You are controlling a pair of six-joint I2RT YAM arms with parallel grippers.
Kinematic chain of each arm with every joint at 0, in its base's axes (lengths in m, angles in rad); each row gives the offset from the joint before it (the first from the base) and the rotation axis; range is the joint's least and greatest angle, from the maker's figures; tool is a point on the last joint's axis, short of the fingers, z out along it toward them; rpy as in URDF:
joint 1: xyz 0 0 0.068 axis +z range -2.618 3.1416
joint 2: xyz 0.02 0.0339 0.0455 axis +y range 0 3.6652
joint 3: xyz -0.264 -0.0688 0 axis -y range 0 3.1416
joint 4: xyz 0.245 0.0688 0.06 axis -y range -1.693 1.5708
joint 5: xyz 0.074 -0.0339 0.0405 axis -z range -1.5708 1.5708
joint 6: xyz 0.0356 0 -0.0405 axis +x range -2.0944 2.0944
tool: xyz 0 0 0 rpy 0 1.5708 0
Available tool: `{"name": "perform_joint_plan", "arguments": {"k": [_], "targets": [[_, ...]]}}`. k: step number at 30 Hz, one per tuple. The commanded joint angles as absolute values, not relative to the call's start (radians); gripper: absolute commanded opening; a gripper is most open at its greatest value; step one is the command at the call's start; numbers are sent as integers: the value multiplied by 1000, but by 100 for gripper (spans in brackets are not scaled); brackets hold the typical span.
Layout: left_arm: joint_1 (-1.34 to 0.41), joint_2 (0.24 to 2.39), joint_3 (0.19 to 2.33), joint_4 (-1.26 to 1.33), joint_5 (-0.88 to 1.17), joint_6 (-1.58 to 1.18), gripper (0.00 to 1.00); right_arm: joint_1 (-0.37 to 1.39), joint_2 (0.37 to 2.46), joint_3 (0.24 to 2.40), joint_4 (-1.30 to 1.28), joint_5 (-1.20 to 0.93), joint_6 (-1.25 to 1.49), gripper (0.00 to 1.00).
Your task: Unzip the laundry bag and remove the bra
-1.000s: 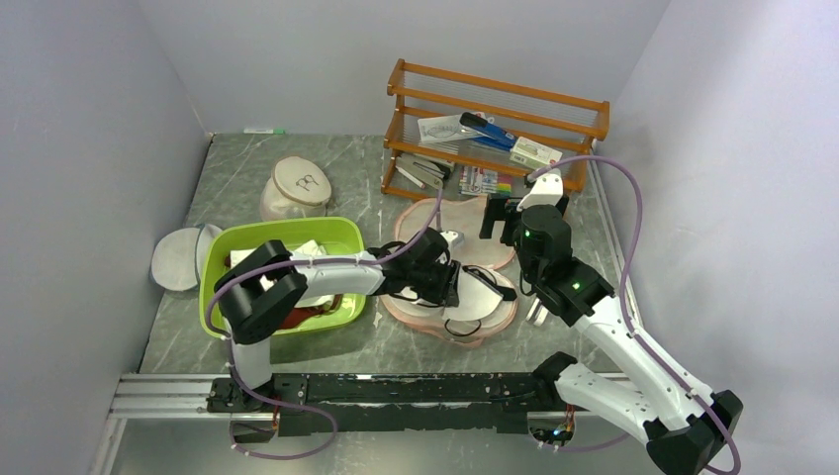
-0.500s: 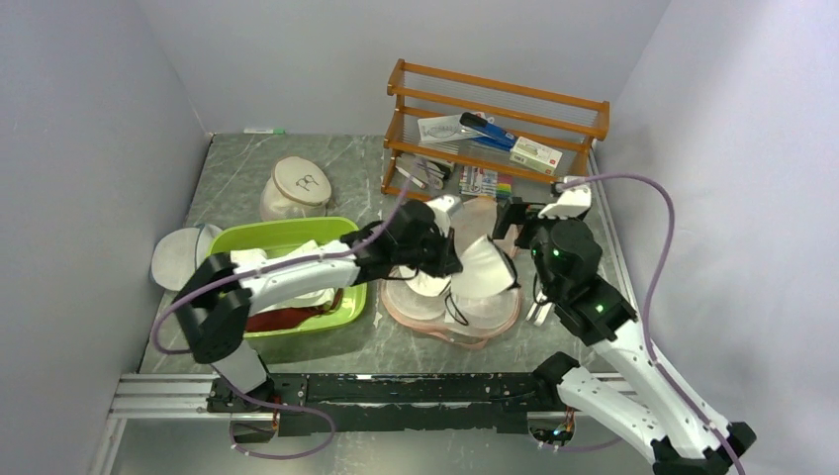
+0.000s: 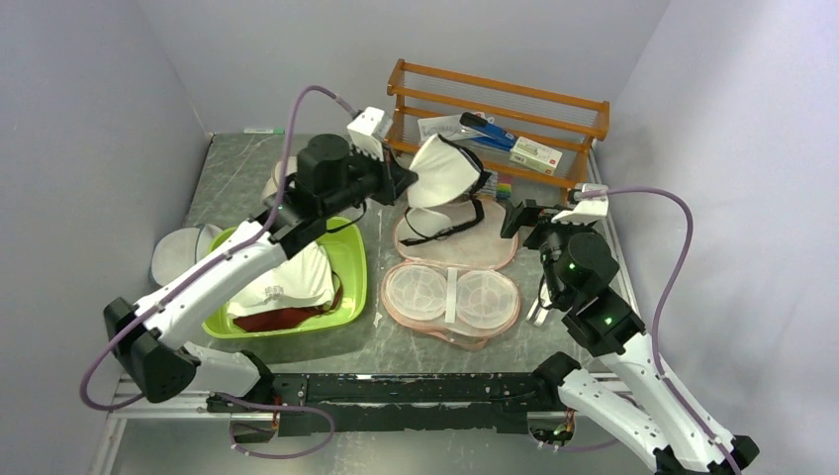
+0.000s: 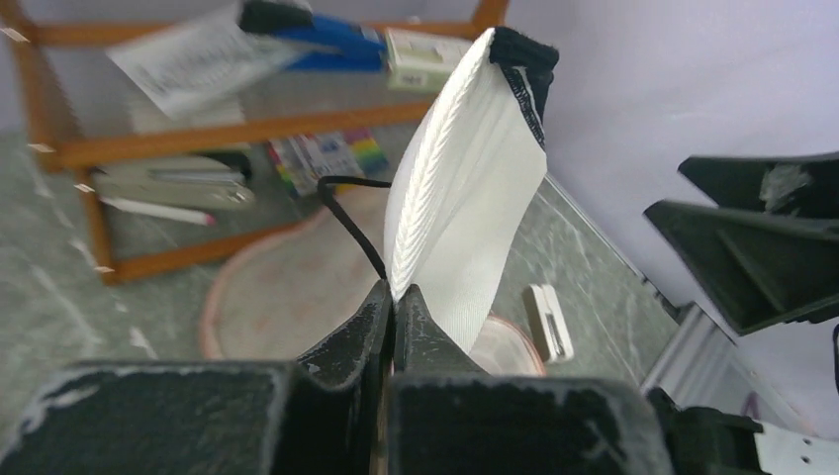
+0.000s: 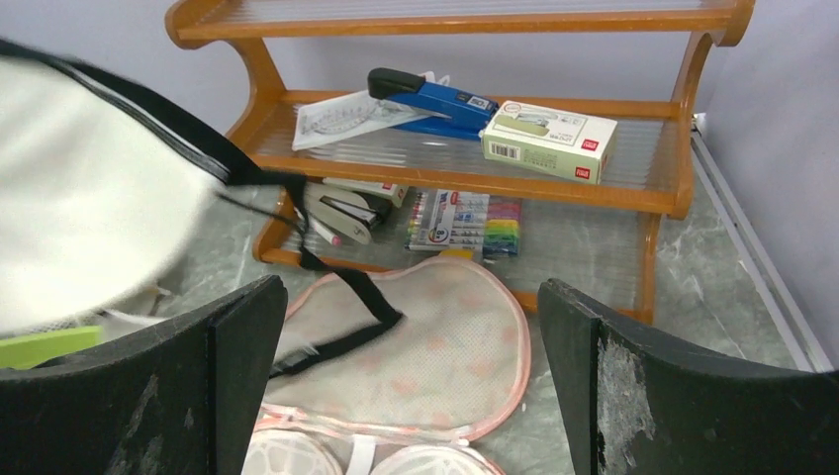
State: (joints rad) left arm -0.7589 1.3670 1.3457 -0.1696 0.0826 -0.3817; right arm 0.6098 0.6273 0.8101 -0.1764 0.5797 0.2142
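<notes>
Top external view: the bra (image 3: 440,170) hangs in the air in front of the wooden rack (image 3: 500,111), no longer down inside the laundry bag (image 3: 465,253) as it is a second earlier; the left gripper (image 3: 408,183) has swung up and back from the bag toward the far side of the table; in the left wrist view its jaws are pressed together on the bra's white edge, and a black strap trails toward the bag's far lobe. The bag lies unzipped and spread flat on the table between the green basin (image 3: 351,259) and the right gripper (image 3: 516,218), its clear inner cups bare. The right gripper hovers beside the bag with its jaws wide apart, holding nothing. Both steps look done; only setting the bra down seems left.
</notes>
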Motion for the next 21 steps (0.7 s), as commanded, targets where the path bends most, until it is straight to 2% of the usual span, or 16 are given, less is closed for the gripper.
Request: {"name": "perform_joint_plan", "arguments": {"k": [1, 7, 14, 21], "targets": [[-737, 1276, 1429, -241, -38, -256, 7, 605, 651, 801, -145, 592, 202, 100], [-729, 1187, 1453, -316, -218, -190, 7, 605, 672, 801, -132, 581, 195, 100], [-726, 1095, 1372, -417, -427, -174, 7, 606, 710, 805, -124, 558, 196, 100], [-723, 1025, 1259, -566, -551, -219, 7, 604, 743, 804, -108, 530, 196, 100]]}}
